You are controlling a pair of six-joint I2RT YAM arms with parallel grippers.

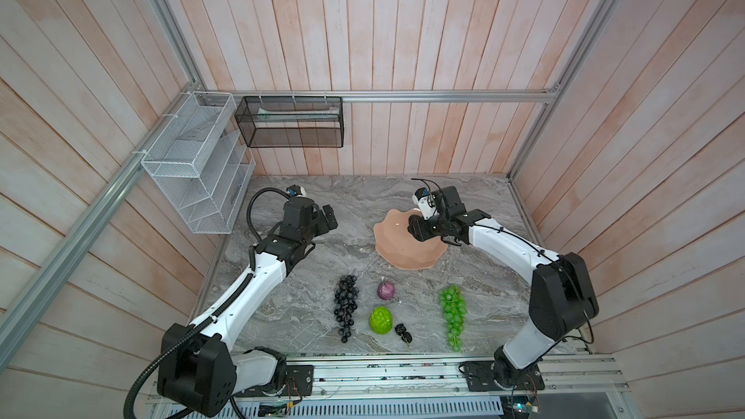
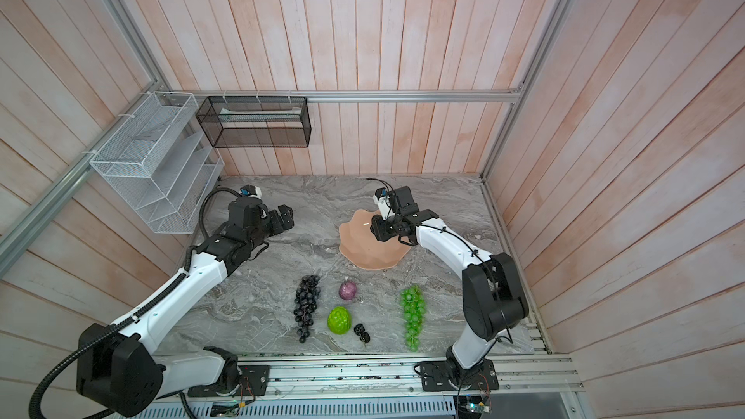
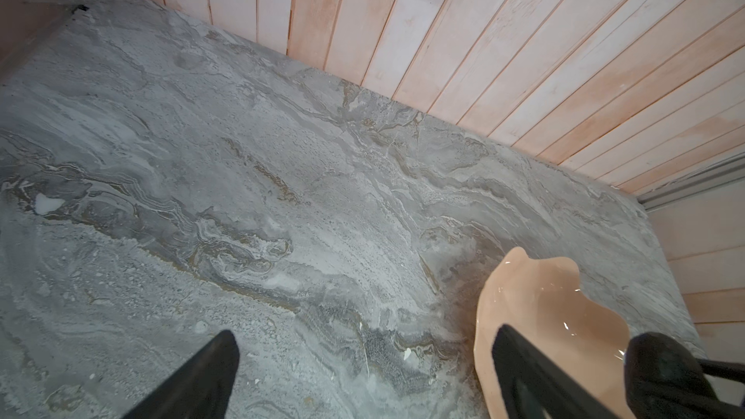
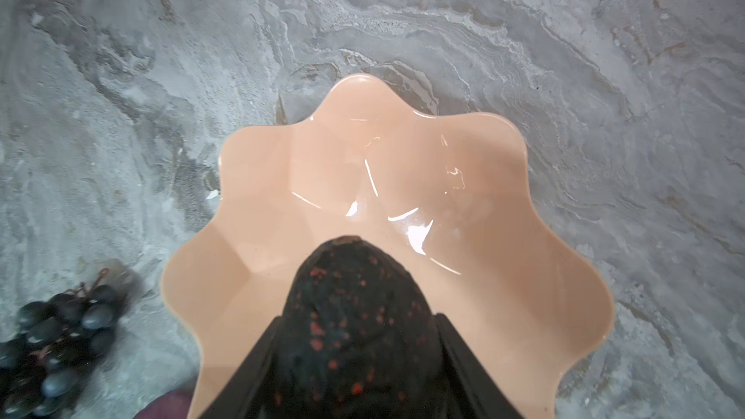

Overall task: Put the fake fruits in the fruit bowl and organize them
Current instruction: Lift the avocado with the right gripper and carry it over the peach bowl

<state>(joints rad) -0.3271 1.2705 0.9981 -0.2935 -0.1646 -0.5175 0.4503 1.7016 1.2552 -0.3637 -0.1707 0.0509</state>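
Marble counter (image 1: 306, 276) is carrying five fruits (image 1: 380, 319) near its front edge. Over the bowl (image 4: 504, 203) the right end effector (image 4: 358, 320) is pinching the oval (image 4: 350, 288), while the left end effector (image 3: 365, 332) is hovering spread nearby

Left gripper (image 1: 328, 217) sits left of centre, jaws spread wide (holding nothing); right gripper (image 1: 415, 227), right of centre, clamps the dark bumpy oval (image 4: 354, 316), seemingly angled downward.
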